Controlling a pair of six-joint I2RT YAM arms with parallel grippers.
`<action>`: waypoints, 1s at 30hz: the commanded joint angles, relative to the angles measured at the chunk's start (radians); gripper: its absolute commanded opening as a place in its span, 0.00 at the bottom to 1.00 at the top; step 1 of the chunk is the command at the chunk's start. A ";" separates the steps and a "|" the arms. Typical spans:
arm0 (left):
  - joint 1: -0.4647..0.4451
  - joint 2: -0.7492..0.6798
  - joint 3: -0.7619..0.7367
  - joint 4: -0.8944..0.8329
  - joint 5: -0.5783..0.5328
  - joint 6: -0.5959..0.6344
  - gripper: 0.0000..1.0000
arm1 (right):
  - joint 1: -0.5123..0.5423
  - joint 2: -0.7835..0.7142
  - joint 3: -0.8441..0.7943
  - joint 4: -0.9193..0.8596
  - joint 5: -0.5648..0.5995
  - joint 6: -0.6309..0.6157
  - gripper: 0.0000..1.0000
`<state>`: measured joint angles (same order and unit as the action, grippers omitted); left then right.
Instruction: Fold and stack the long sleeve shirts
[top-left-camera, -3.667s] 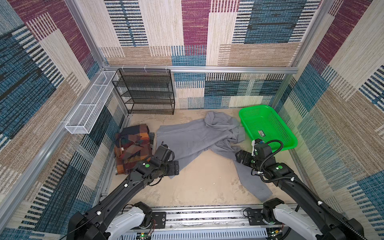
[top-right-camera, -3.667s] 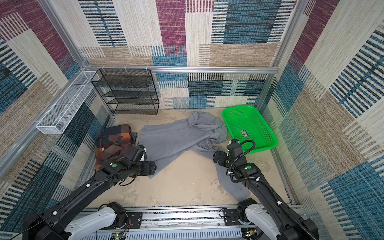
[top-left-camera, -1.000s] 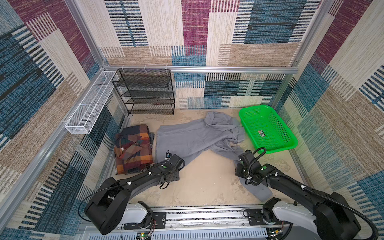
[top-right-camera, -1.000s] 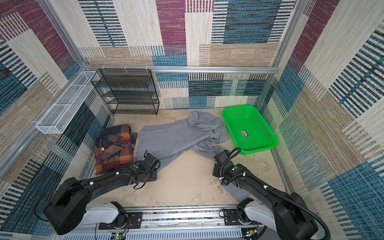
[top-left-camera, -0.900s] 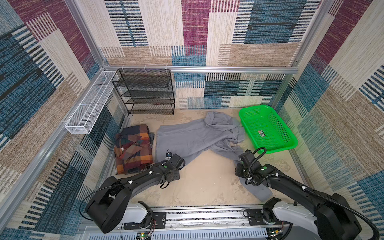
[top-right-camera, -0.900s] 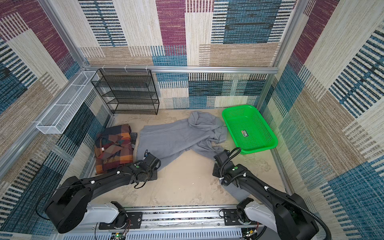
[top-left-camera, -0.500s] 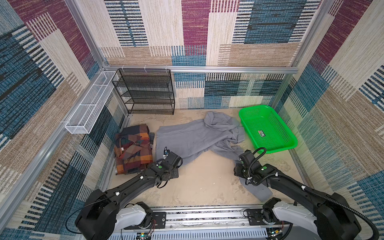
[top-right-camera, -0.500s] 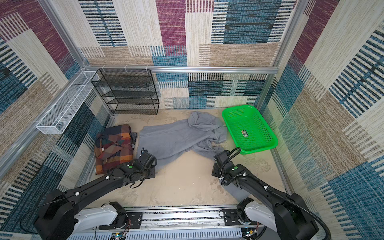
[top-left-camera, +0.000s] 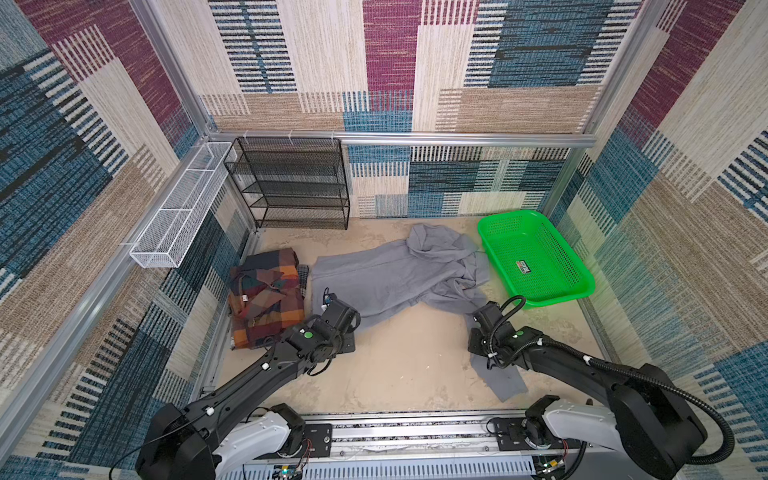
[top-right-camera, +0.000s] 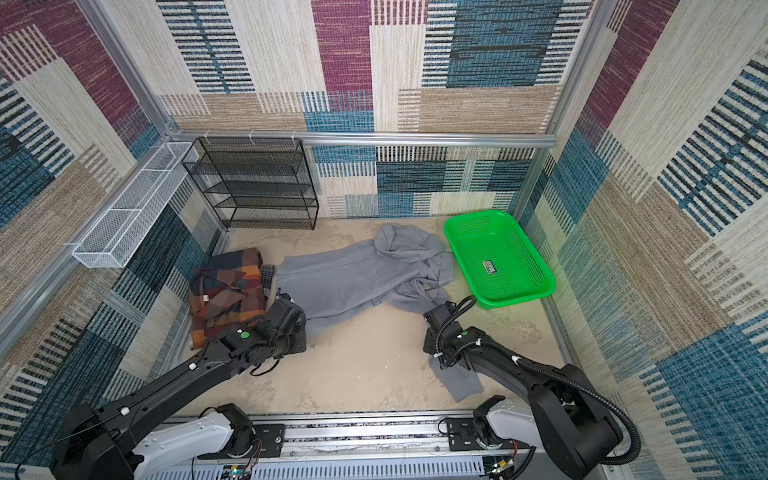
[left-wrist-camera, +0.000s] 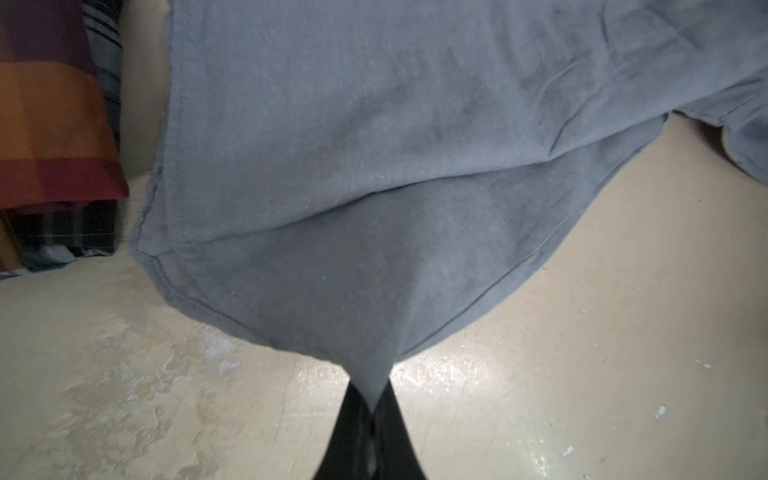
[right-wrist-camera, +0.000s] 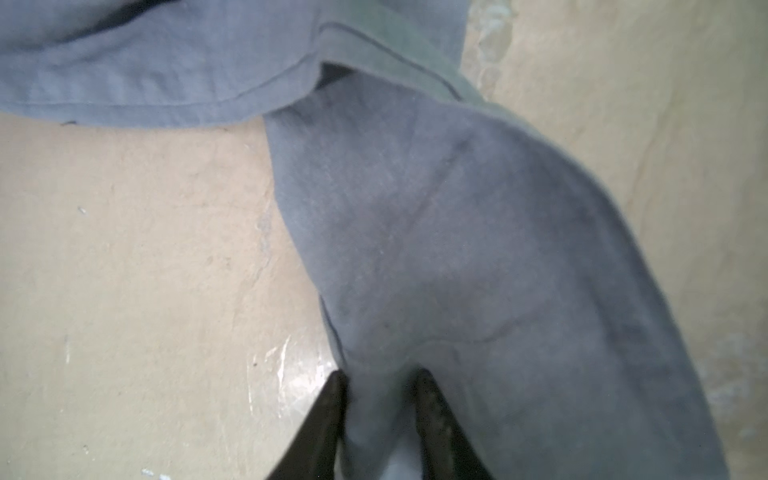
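The gray shirt (top-left-camera: 390, 276) is lying spread across the middle of the table (top-left-camera: 415, 361), one sleeve trailing toward the front right, near the green basket (top-left-camera: 559, 299). The plaid shirt (top-left-camera: 266, 299) is sitting folded just left of it. The left claw (left-wrist-camera: 370, 401) is pinching the gray hem tight. The right claw (right-wrist-camera: 380, 386) is squeezing narrow on bunched sleeve.

The scuffed beige tabletop (top-left-camera: 399, 365) carries a spread, rumpled gray shirt (top-left-camera: 386, 278), a folded plaid shirt (top-left-camera: 266, 299) at its left edge, a green mesh basket (top-left-camera: 559, 298) and a black wire rack (top-left-camera: 291, 183).
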<state>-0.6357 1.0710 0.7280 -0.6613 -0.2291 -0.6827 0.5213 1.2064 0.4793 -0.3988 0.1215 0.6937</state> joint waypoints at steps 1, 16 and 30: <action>0.002 -0.010 0.027 -0.034 -0.007 0.023 0.00 | 0.000 -0.003 -0.008 0.006 -0.074 -0.007 0.15; 0.142 -0.115 0.203 -0.161 0.116 0.106 0.00 | 0.000 -0.263 0.280 -0.340 -0.156 -0.079 0.00; 0.191 -0.228 0.277 -0.306 0.260 0.107 0.00 | 0.000 -0.253 0.917 -0.772 -0.101 -0.260 0.00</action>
<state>-0.4454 0.8661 1.0023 -0.9081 -0.0147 -0.5911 0.5213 0.9375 1.3098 -1.0424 -0.0307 0.4931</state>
